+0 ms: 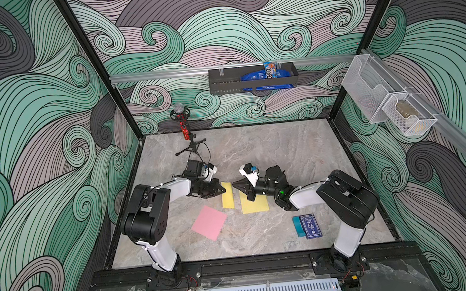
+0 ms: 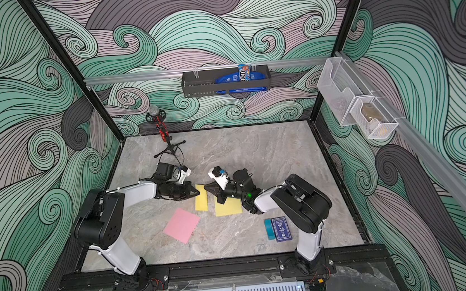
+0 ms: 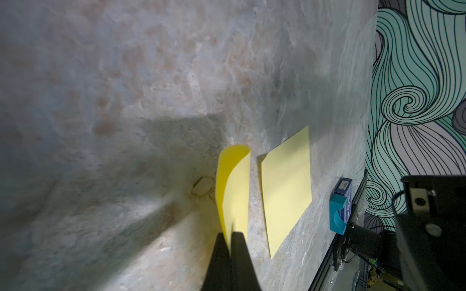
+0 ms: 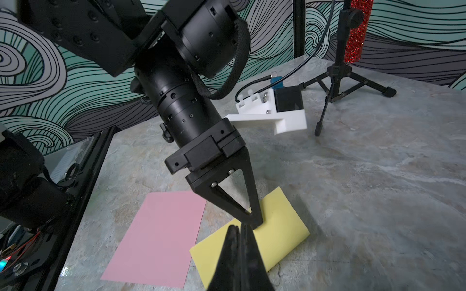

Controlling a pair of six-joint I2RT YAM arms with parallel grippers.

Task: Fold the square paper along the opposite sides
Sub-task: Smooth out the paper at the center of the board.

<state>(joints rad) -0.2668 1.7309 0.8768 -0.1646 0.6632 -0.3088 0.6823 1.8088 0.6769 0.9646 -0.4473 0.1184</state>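
A yellow paper [image 1: 228,199] lies folded into a narrow strip mid-table, showing in both top views [image 2: 201,202]. My left gripper [image 1: 224,191] is shut on its two free edges [image 3: 230,235], and the paper [image 3: 234,181] curves over to a rounded fold at its far end. My right gripper [image 1: 233,184] is shut with nothing seen between its fingers. In the right wrist view it [image 4: 239,226] hovers over the same strip [image 4: 277,226], tip to tip with the left gripper [image 4: 254,221].
A wider yellow sheet [image 1: 256,205] lies flat beside the strip, partly under my right arm. Nearer the front left lies a pink square sheet [image 1: 209,222]. A blue card box [image 1: 308,226] sits front right, and a microphone stand [image 1: 187,133] stands at the back left.
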